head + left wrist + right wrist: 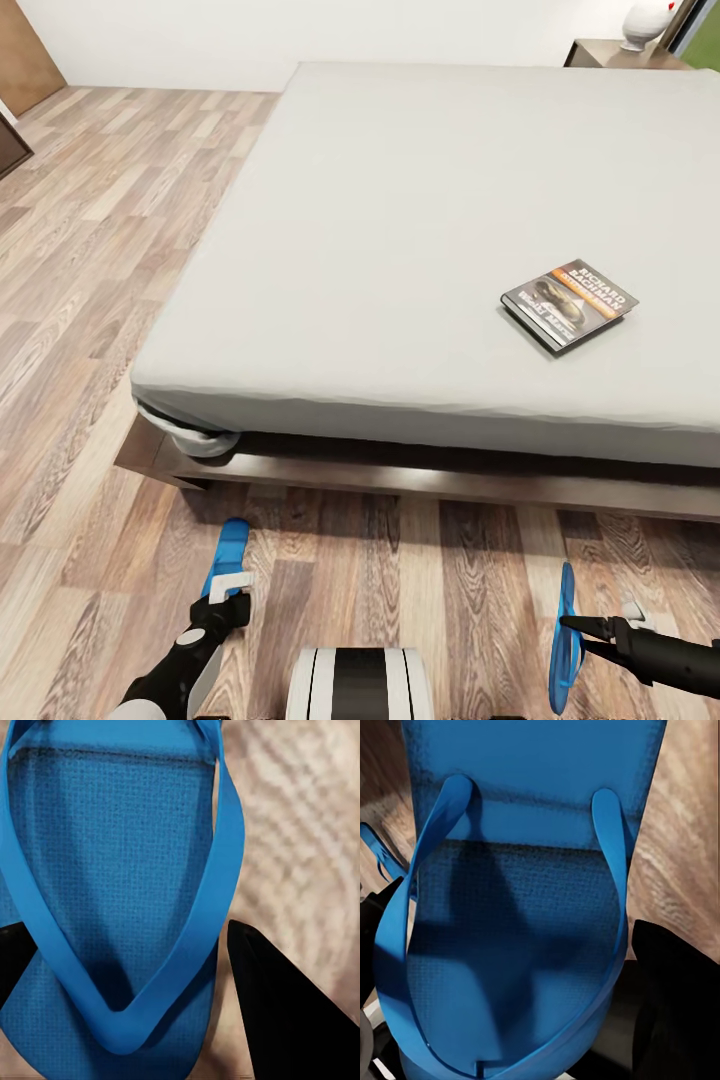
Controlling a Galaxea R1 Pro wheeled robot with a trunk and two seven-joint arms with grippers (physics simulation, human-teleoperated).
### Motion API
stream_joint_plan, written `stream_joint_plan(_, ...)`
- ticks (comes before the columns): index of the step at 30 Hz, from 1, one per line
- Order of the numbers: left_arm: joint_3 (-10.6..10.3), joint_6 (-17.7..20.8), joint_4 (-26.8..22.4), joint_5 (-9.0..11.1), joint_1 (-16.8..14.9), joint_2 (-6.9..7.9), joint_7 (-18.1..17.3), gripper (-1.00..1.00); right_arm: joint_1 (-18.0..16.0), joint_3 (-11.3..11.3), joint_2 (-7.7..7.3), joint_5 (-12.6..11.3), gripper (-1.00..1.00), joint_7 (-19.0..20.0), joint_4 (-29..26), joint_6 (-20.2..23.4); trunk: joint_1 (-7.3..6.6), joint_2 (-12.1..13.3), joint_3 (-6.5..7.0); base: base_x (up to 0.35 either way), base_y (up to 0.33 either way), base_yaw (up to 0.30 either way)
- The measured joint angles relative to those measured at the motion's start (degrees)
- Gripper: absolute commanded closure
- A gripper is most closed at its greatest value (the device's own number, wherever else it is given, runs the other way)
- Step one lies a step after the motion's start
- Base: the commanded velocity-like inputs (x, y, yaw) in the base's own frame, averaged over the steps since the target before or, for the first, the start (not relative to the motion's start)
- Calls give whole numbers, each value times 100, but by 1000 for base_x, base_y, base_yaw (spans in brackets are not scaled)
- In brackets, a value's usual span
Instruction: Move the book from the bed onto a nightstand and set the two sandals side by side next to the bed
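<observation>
Lying on the grey bed (pixel 400 230), near its front edge, was the book (pixel 569 303). Far back stood the nightstand (pixel 612 52) with a white lamp base (pixel 645 22). On the wood floor (pixel 90 260) by the bed frame, the left gripper (pixel 231 583) had its fingers on both sides of a blue sandal (pixel 228 552). The right gripper (pixel 580 627) pinched the other sandal (pixel 564 650), which stood up on its edge.
</observation>
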Motion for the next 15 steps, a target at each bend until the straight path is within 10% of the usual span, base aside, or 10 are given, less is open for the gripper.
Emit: stream_joint_plan(15, 8, 165, -1, 0, 0, 1, 1, 100, -1, -1, 0, -4, 100, -1, 0, 3, 10, -6, -89, 0, 0, 0)
